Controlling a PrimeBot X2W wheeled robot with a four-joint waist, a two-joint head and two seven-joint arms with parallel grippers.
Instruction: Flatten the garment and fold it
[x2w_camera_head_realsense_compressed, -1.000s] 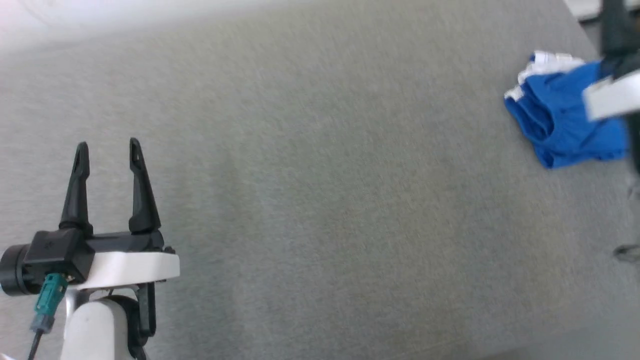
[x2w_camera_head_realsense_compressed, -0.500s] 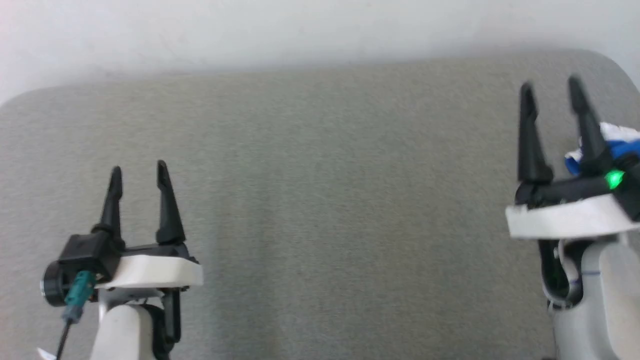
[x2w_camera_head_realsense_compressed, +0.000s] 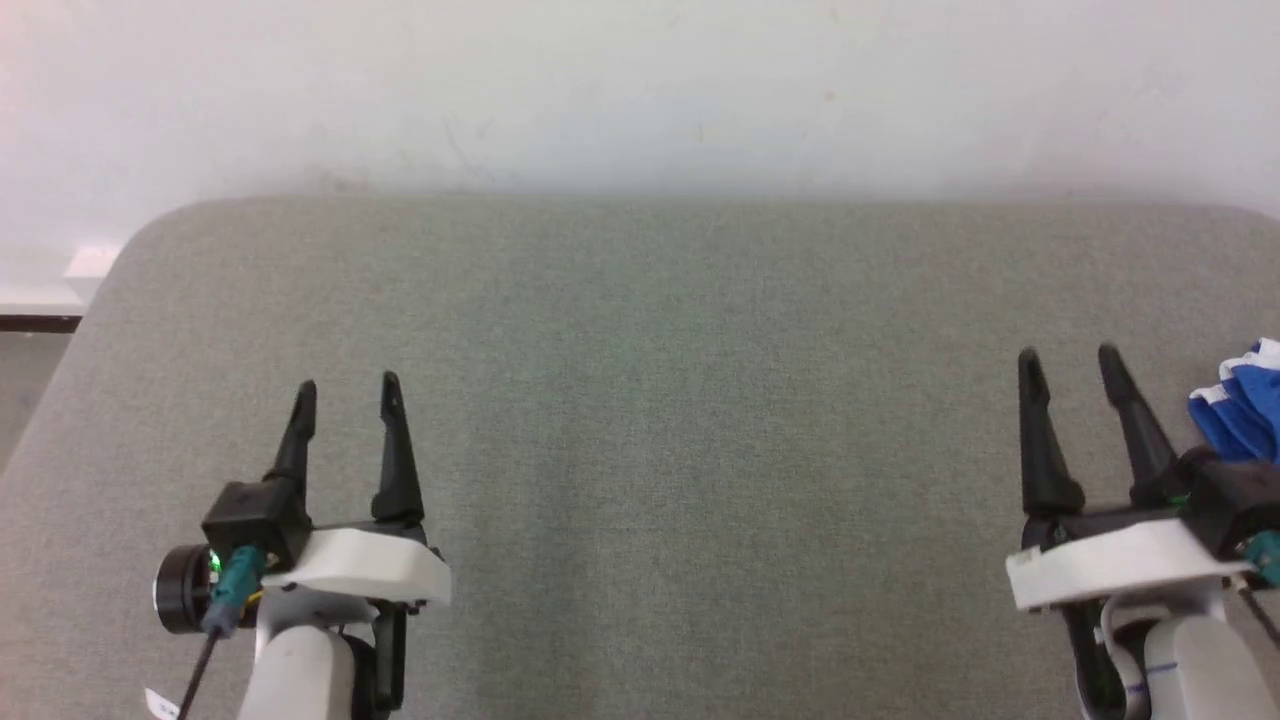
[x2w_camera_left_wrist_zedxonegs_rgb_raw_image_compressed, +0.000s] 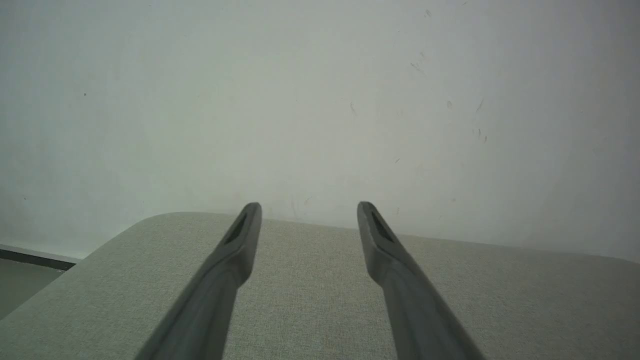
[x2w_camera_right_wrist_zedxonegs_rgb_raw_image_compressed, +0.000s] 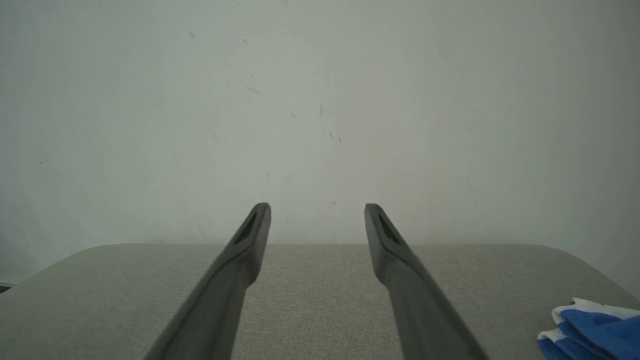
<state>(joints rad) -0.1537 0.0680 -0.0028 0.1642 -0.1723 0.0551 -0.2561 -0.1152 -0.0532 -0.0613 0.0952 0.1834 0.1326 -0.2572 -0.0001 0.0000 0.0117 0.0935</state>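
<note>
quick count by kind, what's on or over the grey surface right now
grippers: 2 (left gripper and right gripper, both open and holding nothing)
garment: 1 (blue with white trim, folded beside the right gripper)
total: 3

No text, number, brand or sign is showing legibly in any view. A small white tag (x2w_camera_head_realsense_compressed: 160, 703) is sitting at the lower left edge of the head view, its face too small to read.

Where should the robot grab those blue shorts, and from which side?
Probably the white-trimmed edge of the garment, which lies folded with that edge facing the open right gripper; come in from the garment's left side with that gripper.
</note>
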